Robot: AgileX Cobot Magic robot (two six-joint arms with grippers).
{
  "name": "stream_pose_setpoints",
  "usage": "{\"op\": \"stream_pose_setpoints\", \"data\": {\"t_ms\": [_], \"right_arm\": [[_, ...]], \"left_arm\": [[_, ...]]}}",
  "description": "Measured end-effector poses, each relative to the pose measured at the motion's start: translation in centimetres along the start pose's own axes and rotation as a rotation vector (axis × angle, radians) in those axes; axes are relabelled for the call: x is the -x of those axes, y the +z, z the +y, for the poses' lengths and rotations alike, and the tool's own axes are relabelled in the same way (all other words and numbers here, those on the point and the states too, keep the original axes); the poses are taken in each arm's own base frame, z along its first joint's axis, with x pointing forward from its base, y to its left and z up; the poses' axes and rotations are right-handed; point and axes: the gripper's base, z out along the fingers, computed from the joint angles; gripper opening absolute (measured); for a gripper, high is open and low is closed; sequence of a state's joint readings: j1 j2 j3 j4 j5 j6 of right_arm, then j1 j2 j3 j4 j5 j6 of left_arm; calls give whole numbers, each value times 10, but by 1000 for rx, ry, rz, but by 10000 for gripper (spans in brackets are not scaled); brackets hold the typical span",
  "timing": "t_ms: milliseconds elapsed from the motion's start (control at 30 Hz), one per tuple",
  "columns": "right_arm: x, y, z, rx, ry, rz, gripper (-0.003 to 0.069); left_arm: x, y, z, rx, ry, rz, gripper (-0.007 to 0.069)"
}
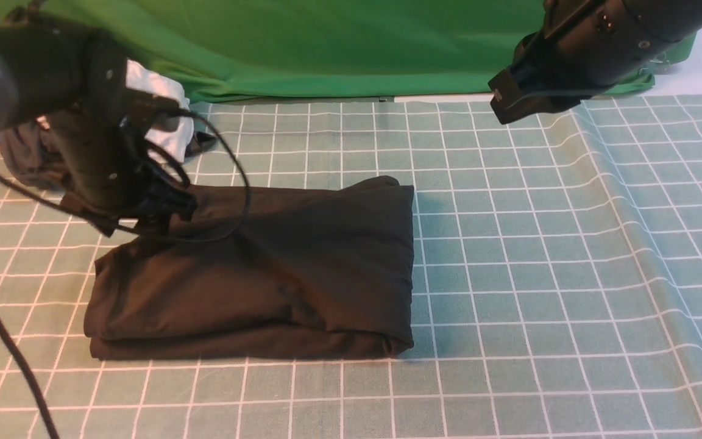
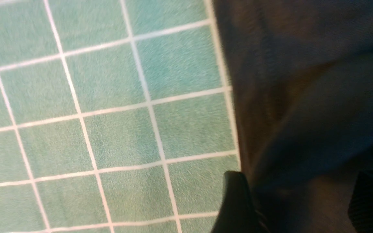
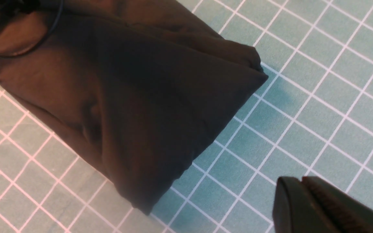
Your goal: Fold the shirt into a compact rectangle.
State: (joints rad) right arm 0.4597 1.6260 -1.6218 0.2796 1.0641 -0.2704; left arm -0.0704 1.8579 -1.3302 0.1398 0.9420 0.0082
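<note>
Well, the shirt [image 1: 278,268] lies folded on the checked cloth [image 1: 540,274], left of centre. The left gripper [image 2: 303,197] straddles its far left edge, jaws apart; the right gripper [image 3: 298,184] hangs pressed together and empty, clear of it

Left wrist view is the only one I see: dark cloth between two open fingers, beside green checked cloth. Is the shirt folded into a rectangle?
Observer: Nearly: the shirt lies as a layered, roughly rectangular bundle, its left side slanting.
Operator: Where is the right gripper?
Observer: The right gripper is shut, raised over the tablecloth right of the shirt, touching nothing.
Operator: Other clothes nearby?
Observer: A white garment and a dark grey garment lie far left, behind the left arm.
</note>
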Motion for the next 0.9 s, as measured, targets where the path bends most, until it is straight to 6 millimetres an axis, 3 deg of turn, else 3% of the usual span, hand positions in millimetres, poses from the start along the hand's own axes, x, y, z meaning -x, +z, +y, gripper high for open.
{"op": "stream_pose_setpoints", "data": {"t_ms": [333, 500, 567, 667, 900], "right_arm": [[0, 0, 0, 2, -1, 0, 29], [0, 0, 0, 4, -1, -1, 29], [0, 0, 0, 4, -1, -1, 26], [0, 0, 0, 4, -1, 0, 25], [0, 0, 0, 5, -1, 4, 25]], "left_arm": [[5, 16, 4, -61, -6, -84, 333], [4, 30, 2, -62, 2, -49, 213], [4, 31, 3, -50, 14, -45, 104], [6, 28, 5, -40, 16, -59, 24], [12, 20, 7, -32, 15, -86, 11]]}}
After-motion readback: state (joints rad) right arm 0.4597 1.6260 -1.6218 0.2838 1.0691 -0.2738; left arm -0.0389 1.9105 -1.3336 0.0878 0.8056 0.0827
